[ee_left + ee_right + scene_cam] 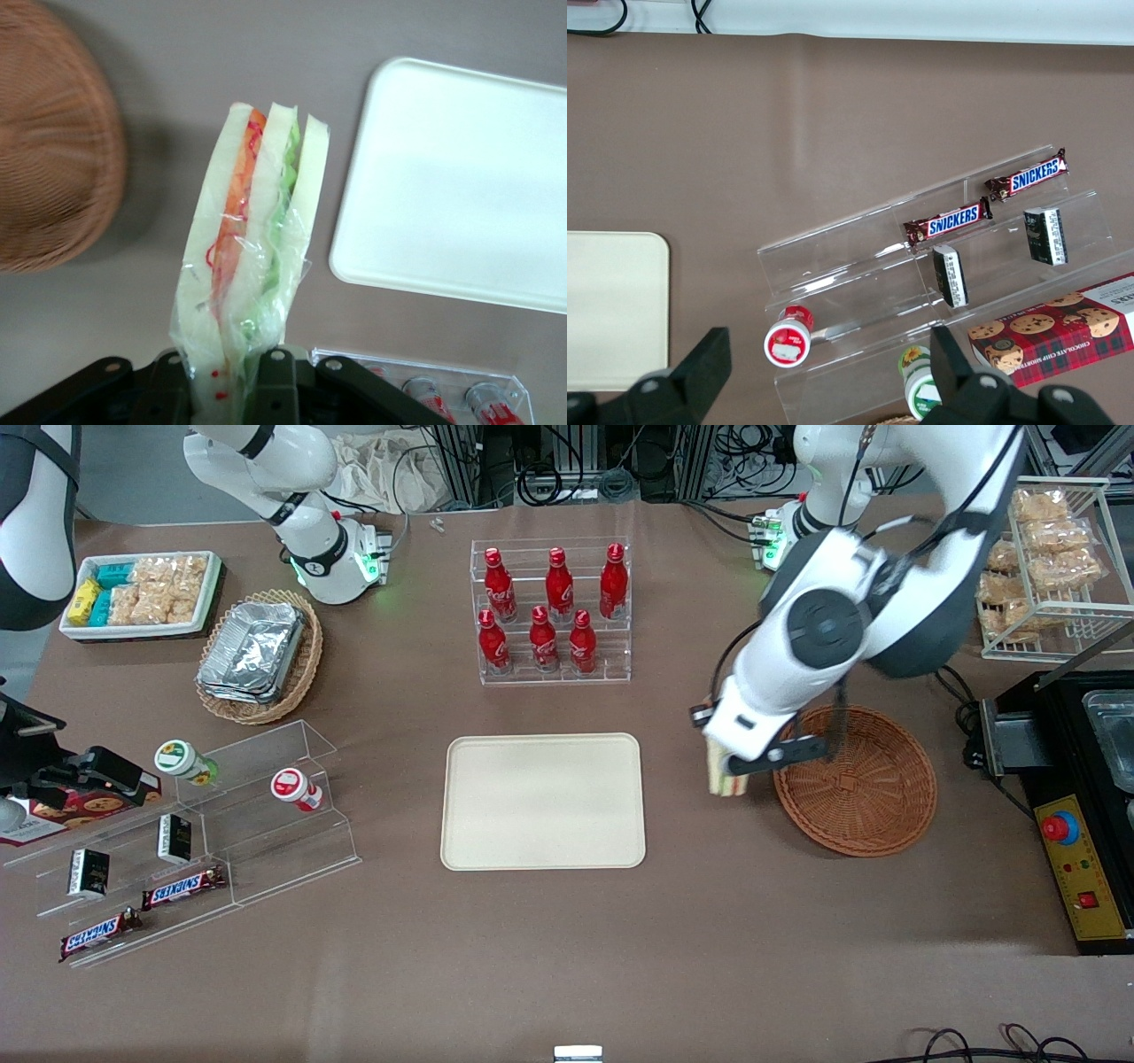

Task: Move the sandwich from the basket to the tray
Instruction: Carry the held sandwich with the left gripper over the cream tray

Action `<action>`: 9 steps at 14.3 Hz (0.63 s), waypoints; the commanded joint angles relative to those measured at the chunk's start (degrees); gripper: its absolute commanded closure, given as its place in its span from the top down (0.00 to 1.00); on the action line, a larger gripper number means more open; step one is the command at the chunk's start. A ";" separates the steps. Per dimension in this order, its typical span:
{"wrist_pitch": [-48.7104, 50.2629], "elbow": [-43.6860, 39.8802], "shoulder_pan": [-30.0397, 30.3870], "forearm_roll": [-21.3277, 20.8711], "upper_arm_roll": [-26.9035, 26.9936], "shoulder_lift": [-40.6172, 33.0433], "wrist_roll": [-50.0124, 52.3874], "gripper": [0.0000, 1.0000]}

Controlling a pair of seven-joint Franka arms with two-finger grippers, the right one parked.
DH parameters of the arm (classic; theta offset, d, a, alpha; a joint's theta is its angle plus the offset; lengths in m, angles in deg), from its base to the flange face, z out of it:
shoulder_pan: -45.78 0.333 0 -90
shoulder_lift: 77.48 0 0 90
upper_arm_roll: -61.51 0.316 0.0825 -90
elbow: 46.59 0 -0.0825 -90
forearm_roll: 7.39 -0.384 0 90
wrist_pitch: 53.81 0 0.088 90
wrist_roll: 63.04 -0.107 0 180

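Cream-beige rectangular tray [542,802] sits bare on the brown table; clear-wrapped triangular sandwich [728,778] with orange, green and white layers is held off the table.
Black two-finger gripper [232,376] of the left arm is clamped on the sandwich's wide end, hanging between the tray and the round reddish-brown wicker basket [864,786], just beside the basket's rim.

Claw [740,772] holds sandwich [728,778] above the worktop [567,957], between tray [542,801] and basket [858,781], just beside the basket's rim.
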 commanded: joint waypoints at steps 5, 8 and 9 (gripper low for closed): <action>-13.01 -3.93 -6.86 -7.93 0.05 15.12 10.11 0.00; -16.52 -4.98 -8.61 -13.66 0.04 19.87 15.66 0.00; -17.67 -5.16 -9.06 -14.19 0.05 20.93 15.94 0.00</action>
